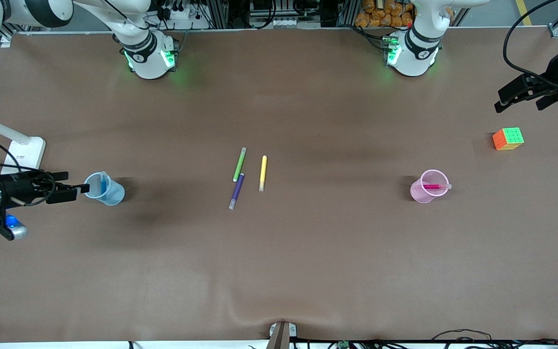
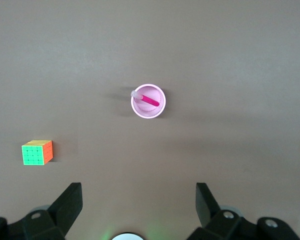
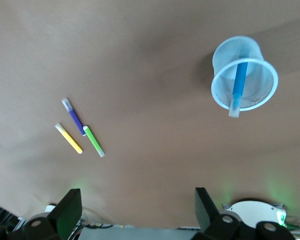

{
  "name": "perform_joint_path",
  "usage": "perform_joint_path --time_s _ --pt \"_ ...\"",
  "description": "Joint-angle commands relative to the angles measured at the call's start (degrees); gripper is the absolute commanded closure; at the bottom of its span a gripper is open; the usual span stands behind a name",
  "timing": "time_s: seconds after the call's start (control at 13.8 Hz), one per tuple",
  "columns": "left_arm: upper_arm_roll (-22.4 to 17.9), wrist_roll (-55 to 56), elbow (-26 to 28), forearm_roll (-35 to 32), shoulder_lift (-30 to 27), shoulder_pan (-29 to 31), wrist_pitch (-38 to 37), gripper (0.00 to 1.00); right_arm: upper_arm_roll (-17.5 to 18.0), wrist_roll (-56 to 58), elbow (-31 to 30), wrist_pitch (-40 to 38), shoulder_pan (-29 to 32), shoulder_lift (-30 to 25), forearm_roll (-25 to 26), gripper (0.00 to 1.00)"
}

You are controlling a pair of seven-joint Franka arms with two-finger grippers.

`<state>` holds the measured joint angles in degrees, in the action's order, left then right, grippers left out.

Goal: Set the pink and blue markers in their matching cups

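The light blue cup (image 1: 115, 196) stands toward the right arm's end of the table with the blue marker (image 1: 103, 183) upright in it. The pale pink cup (image 1: 417, 194) stands toward the left arm's end with the pink marker (image 1: 435, 186) leaning in it. My right gripper (image 1: 78, 181) is open and empty, up beside the blue cup. Its wrist view shows the cup (image 3: 225, 54) and marker (image 3: 238, 82) apart from the gripper (image 3: 138, 205). My left gripper (image 1: 519, 99) is open and empty, high near the table's end. Its wrist view shows the pink cup (image 2: 162, 108) and marker (image 2: 150, 100) below the gripper (image 2: 139, 200).
A green pen (image 1: 239, 164), a dark purple pen (image 1: 236, 191) and a yellow pen (image 1: 262, 173) lie at the table's middle. A colourful cube (image 1: 507, 138) sits near the left arm's end, farther from the front camera than the pink cup. A white stand (image 1: 23, 152) is near the right gripper.
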<state>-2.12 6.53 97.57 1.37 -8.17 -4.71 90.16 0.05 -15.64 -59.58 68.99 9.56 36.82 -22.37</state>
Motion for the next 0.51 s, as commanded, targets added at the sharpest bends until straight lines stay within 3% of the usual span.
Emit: perform_joint_path --time_s 0.0,0.22,0.43 --pt "-0.3 -0.6 0.2 -0.6 -1.0 -0.3 -0.1 0.0 -0.3 3.7 1.6 -0.8 -1.2 -4.7 4.3 0.0" --pt "-0.3 0.7 -0.3 -0.5 -0.1 -0.3 -0.1 0.0 -0.2 3.9 1.4 -0.9 -3.0 -11.8 8.8 0.0" --pt "-0.3 -0.3 -1.4 -0.6 0.4 -0.3 -0.2 0.0 -0.1 8.8 1.4 -1.2 -4.4 -17.7 8.9 0.0"
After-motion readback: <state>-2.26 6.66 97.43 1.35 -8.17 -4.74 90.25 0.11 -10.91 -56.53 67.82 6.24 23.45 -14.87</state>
